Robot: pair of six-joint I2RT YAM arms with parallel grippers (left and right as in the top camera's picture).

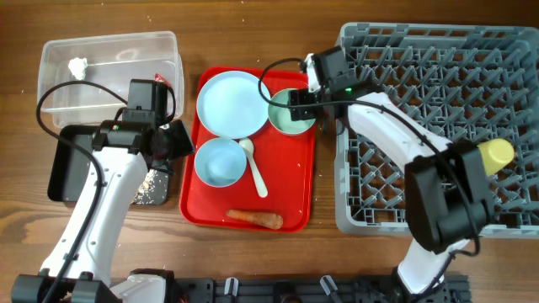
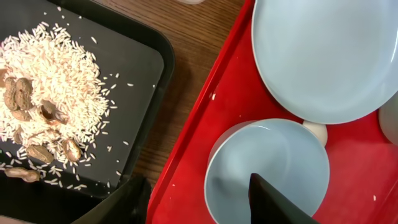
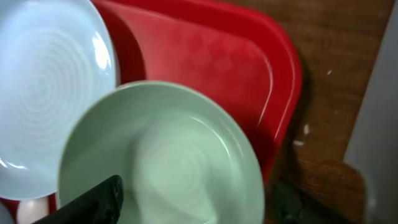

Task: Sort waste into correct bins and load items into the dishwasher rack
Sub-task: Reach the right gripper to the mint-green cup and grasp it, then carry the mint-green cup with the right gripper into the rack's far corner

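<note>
Clear tub: far left at the back of the wooden desk (image 1: pixel 25 231) I see the clear plastic rectangular tub (image 1: pixel 109 50), thin-walled and glossy, with a small white crumpled scrap (image 1: pixel 78 65) in its left corner.
Black tray: the shallow black rectangular tray (image 1: pixel 66 164) sits just in front of the tub. It is matt with rounded corners and holds crumbly food scraps (image 2: pixel 56 93), loose white grains mixed with brown nut-like bits.
Left pincer: the left pincer (image 2: pixel 196 180) hangs with its fingers apart and nothing between them, above the gap between the black tray and the red tray's rim. Its arm covers part of the black tray from overhead.
Red tray: the flat red plastic serving tray (image 1: pixel 290 168) is smooth, with a raised lip.
On it: at the back is a pale blue round plate (image 1: pixel 233 103) with faint rings. In front are a light blue bowl (image 1: pixel 221 162), a white spoon (image 1: pixel 253 168) just beside that bowl, and an orange carrot piece (image 1: pixel 255 218) at the near edge.
Green bowl: the pale green bowl (image 3: pixel 168 162) stands in the tray's back right corner, beside the plate.
Right pincer: the right pincer (image 3: pixel 198 183) is spread wide, one finger over the bowl and one outside its rim. I cannot tell whether it touches.
Rack: the large square grey plastic crate with upright pegs (image 1: pixel 404 67) is at the right, crossed by the right arm.
Cup: a small yellow cup (image 1: pixel 495 153) lies at the crate's right side.
</note>
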